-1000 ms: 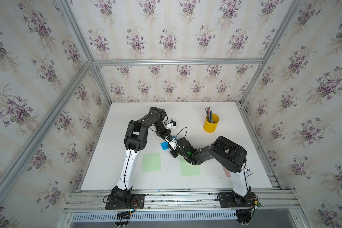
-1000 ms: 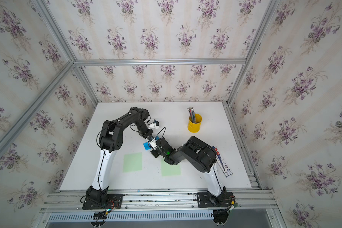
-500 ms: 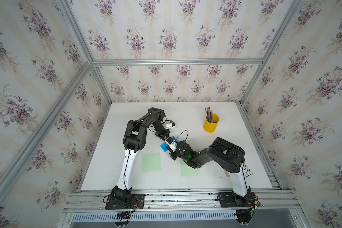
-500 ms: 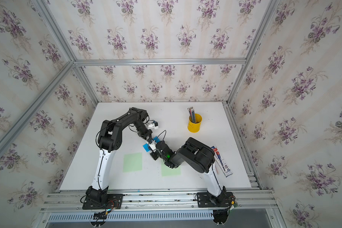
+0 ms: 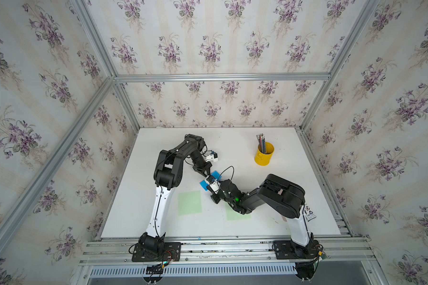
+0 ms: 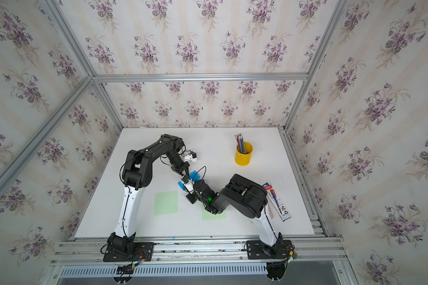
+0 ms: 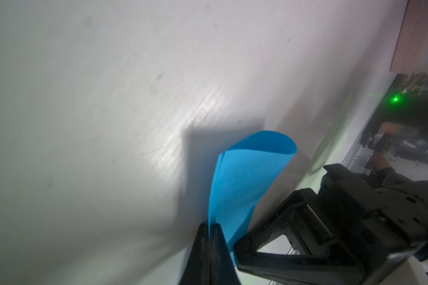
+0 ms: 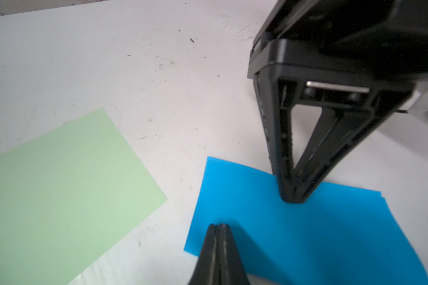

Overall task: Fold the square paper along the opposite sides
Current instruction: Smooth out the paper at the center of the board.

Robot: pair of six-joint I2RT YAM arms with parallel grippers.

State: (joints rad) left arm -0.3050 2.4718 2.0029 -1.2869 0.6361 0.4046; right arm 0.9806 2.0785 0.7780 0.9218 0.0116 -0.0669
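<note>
The square paper is a blue sheet (image 5: 203, 184) lying mid-table, bent over on itself, with a rounded, uncreased loop (image 7: 269, 145) at its far end. My left gripper (image 7: 209, 225) is shut. Its tips (image 8: 293, 197) press down on the paper near the edge where the two layers meet. My right gripper (image 8: 219, 225) is shut too, its tip resting over the paper beside a near corner, a short way from the left one. In a top view the right wrist camera hides most of the right gripper (image 5: 209, 179). The paper (image 6: 196, 174) shows between both arms.
Two pale green sheets (image 5: 189, 202) (image 5: 237, 215) lie flat toward the table's front, the second partly under the right arm. A yellow cup of pencils (image 5: 264, 154) stands at the back right. A pen box (image 6: 277, 202) lies near the right edge.
The right arm has drifted slightly left and toward the front. The left gripper has stayed at the same height. Both stay shut at the blue paper, which has barely moved.
</note>
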